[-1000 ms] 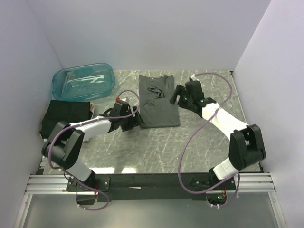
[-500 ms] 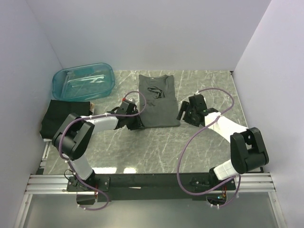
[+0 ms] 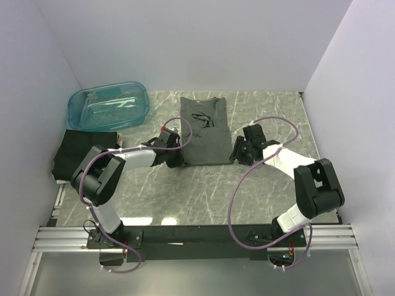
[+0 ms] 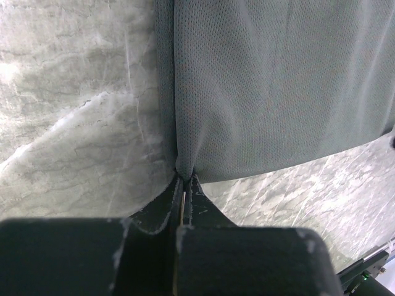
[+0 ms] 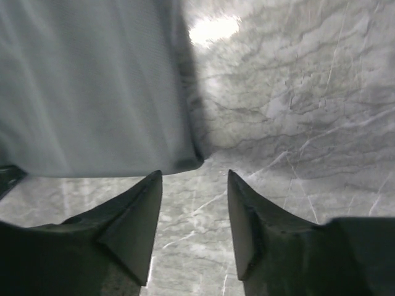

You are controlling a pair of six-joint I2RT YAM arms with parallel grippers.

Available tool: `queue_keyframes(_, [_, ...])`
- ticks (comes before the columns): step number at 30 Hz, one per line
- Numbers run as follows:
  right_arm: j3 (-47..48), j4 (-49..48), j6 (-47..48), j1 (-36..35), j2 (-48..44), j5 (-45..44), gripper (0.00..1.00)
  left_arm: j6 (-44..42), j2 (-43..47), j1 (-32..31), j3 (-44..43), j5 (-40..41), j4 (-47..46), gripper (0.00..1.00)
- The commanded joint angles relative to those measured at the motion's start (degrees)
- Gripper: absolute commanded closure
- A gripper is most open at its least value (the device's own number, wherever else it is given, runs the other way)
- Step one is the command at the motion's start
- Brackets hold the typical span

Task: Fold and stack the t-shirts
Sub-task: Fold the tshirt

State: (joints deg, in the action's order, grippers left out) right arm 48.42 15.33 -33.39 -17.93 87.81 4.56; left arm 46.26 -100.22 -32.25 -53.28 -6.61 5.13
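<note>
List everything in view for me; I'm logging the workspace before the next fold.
t-shirt: one, dark grey, partly folded, flat at the table's centre
folded garment pile: one, black, left table edge
tub: one, translucent teal, far-left corner
table: one, grey marble
left fingers: two, black, shut on the t-shirt's near left corner
right fingers: two, black, apart, just short of its near right corner
</note>
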Motion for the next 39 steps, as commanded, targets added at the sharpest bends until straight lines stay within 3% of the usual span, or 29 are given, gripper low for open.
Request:
queue_keyframes(1, [1.2, -0.9, 0.3, 0.4, 2.0, 0.8, 0.48, -0.4, 0.7, -0.3, 0.2, 1.3, 0.0, 0.99])
queue_keyframes(5, [1.2, -1.5, 0.4, 0.4, 3.6, 3.7, 0.50, -0.4, 0.4, -0.3, 0.3, 0.6, -0.5, 0.99])
queue_keyframes(10, [1.0, -2.7, 0.5, 0.4, 5.7, 5.4, 0.69, -0.3, 0.2, -0.3, 0.4, 0.5, -0.3, 0.99])
queue_keyframes(13, [1.1, -2.8, 0.6, 0.4, 7.2, 6.5, 0.88, 0.1, 0.7, -0.4, 1.1, 0.7, -0.6, 0.99])
queue_keyframes(14, [1.0, -2.8, 0.5, 0.4, 7.4, 7.6, 1.00, 0.2, 0.9, -0.4, 1.1, 0.7, -0.3, 0.99])
queue_keyframes(21, [-6.6, -1.8, 0.0, 0.4, 0.4, 7.8, 1.00, 1.7, 5.6, -2.8, 4.5, 2.3, 1.5, 0.99])
queue_keyframes(30, [-21.4, 8.9, -3.8, -5.7, -21.7, 7.4, 1.00, 10.3, 22.1, -13.4, 14.7, 6.3, 11.0, 0.99])
queue_keyframes(33, [-23.5, 15.1, -7.3, -9.6, -32.8, 6.3, 1.00, 15.2, 28.9, -18.3, 17.3, 8.7, 15.2, 0.99])
queue_keyframes(39, [-19.8, 20.4, -9.9, -10.3, -42.4, 1.8, 1.00, 18.9, 36.0, -20.7, 19.8, 8.9, 12.2, 0.99])
